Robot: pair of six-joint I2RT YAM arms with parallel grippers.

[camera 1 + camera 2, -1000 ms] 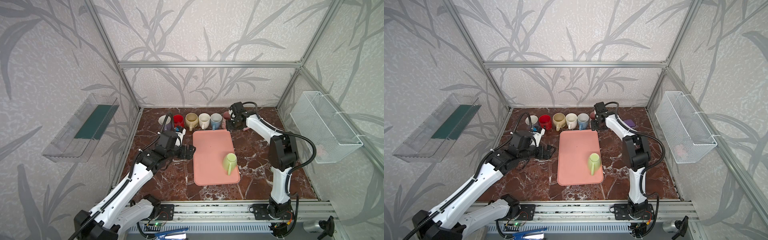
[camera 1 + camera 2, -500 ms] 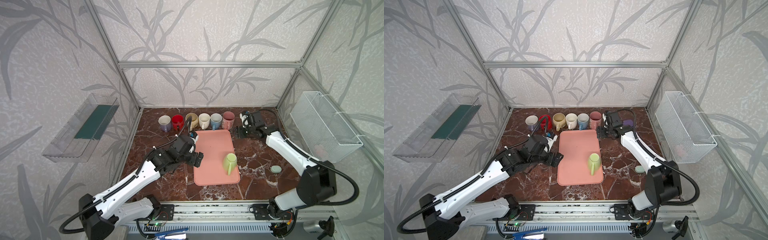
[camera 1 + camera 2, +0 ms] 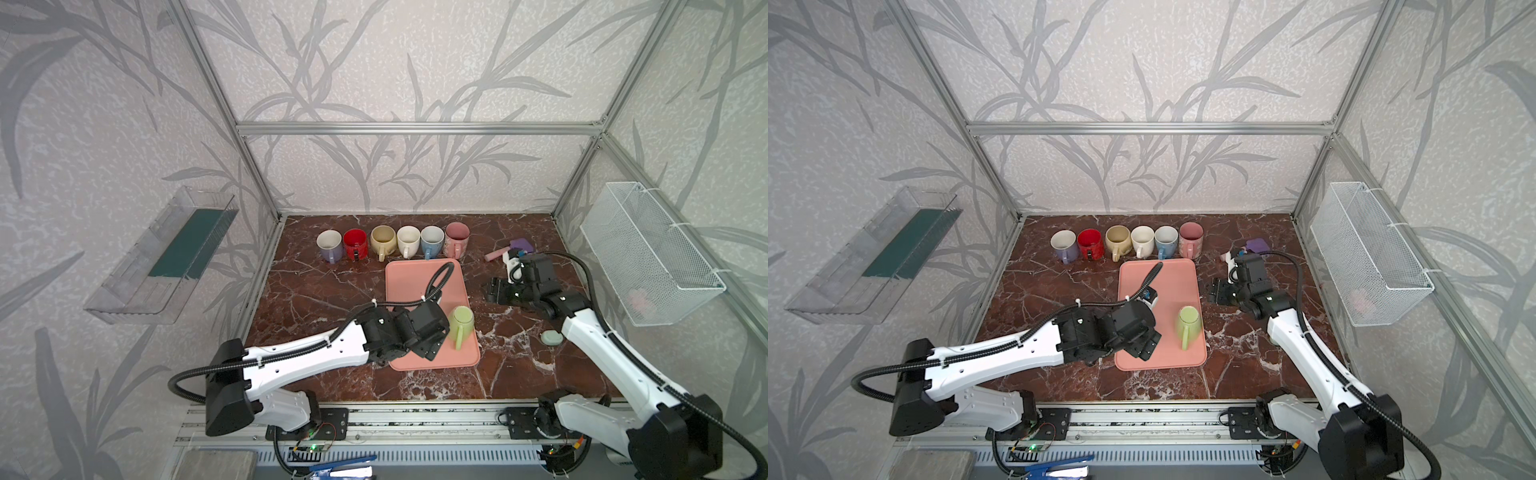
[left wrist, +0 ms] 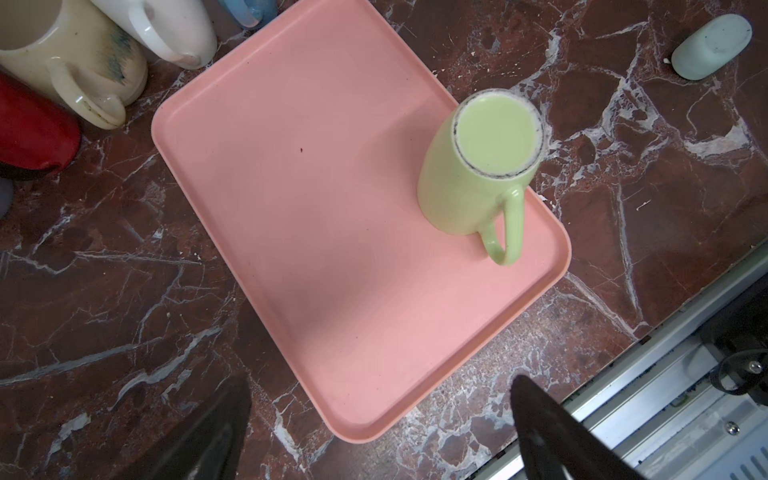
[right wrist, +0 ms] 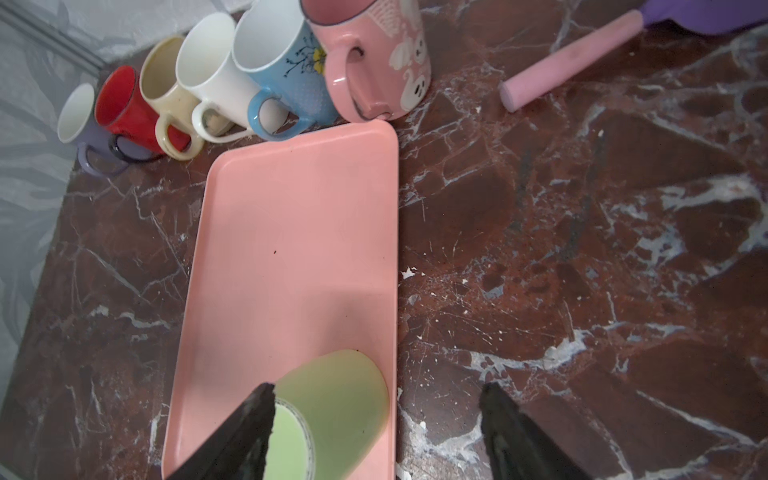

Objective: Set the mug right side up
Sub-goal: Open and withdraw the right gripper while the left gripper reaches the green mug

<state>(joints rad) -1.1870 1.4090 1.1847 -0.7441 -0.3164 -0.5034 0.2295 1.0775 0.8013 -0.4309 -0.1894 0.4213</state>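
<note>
mug (image 3: 461, 322): upside down, base up and rim down on the tray; pale green; handle toward the front rail; near the tray's front right corner in both top views
tray (image 3: 415, 282): pink, flat on the table (image 3: 324, 291), long side running front to back; holds only the mug
left gripper (image 3: 1144, 347): fingers (image 4: 199, 436) spread wide with nothing between them; hangs over the front left part of the tray, just beside the mug on its left; in the left wrist view the mug (image 4: 478, 166) sits well ahead of the fingertips, apart from them
right gripper (image 3: 496, 291): fingers (image 5: 232, 436) spread, gripping nothing; above bare table to the right of the tray, about level with the tray's middle and pointed toward it; one finger overlaps the mug (image 5: 332, 399) in the right wrist view, yet both top views put the two well apart
row (image 3: 408, 241): six mugs upright along the back, just behind the tray's far edge — purple, red, beige, white, blue, pink; handles toward the front; whether the pink one touches the tray cannot be told
tool (image 3: 519, 245): purple head, pink handle, lying on the table to the right of the row
pebble (image 3: 551, 336): small pale rounded thing on the table, right of the tray's front end, close to the right arm
basket (image 3: 648, 257): white wire, hung on the right wall
shelf (image 3: 166, 257): clear plastic, on the left wall
</note>
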